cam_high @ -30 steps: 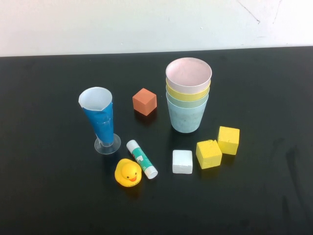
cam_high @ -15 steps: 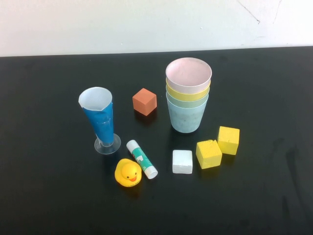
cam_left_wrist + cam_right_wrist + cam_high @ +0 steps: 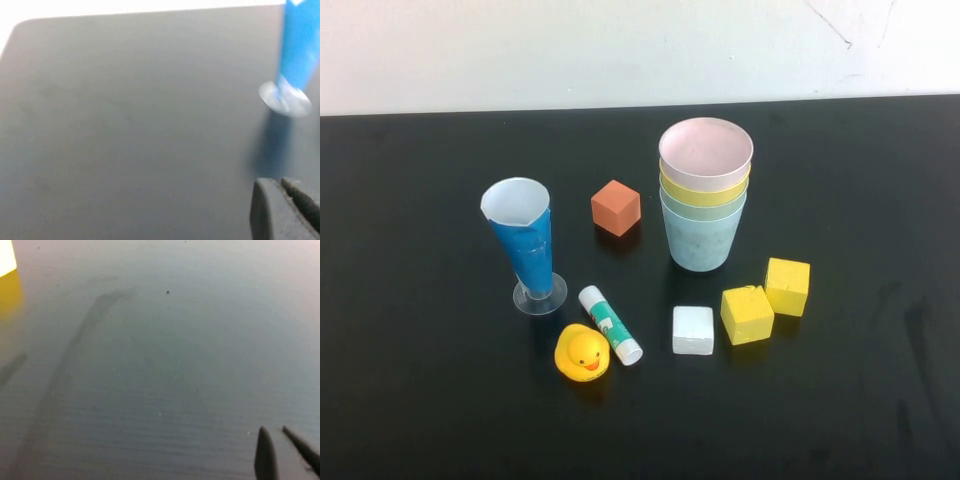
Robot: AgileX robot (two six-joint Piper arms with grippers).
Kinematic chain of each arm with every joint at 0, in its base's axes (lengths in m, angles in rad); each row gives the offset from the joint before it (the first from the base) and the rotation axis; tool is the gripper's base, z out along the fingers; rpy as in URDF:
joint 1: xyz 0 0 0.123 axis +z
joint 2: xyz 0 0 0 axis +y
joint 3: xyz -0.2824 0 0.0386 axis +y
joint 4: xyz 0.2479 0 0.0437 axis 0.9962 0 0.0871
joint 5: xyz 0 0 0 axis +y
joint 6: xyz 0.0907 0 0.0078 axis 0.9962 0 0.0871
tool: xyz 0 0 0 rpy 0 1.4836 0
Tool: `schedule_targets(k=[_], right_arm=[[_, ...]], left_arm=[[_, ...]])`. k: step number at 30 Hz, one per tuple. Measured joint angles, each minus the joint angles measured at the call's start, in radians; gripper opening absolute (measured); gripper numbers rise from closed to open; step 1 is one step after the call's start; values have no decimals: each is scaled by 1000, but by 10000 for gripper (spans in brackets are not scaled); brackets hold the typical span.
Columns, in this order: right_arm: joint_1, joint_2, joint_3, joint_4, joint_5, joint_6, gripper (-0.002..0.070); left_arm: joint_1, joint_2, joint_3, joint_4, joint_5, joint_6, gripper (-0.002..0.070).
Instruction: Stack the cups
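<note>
The cups (image 3: 705, 195) stand nested in one stack mid-table, so the main risk is either arm sweeping in and toppling them, the left gripper (image 3: 285, 205) and right gripper (image 3: 282, 452) both hovering over bare table, fingers nearly together.

My high camera looks down from my own side across the whole black tabletop (image 3: 420, 400) toward the white wall. My left wrist camera hangs well up, looking along the tabletop past my left pincer (image 3: 282, 200) at the blue glass (image 3: 297, 50), shared with the high view. My right wrist camera sits near bare tabletop behind my right pincer (image 3: 280, 450).
</note>
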Motion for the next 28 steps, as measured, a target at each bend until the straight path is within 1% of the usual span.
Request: schedule_targets(k=[2,5,8,11,14,20,28], right_arm=[[0,0,0,0,0,0,-3],[0,0,0,0,0,0,-2],[0,0,0,0,0,0,-2],[0,0,0,-1,0,0,-2],[0,0,0,-1,0,0,-2],[0,0,0,-2,0,0,-2],[0,0,0,-5,0,0,-2]], left_arm=[[91,-40,79,-36,-119,23,-1],[200,-78,198,-105,-268,73,-1],[270,-82,314,-193,-364,187,-1],[293,-82,367,-242,-390,256,-1],[297,-84,369,-264,-394,277,-1],[297,-85,367,-303,-333,283,-1],[297,-85,367,-311,-327,287,-2]])
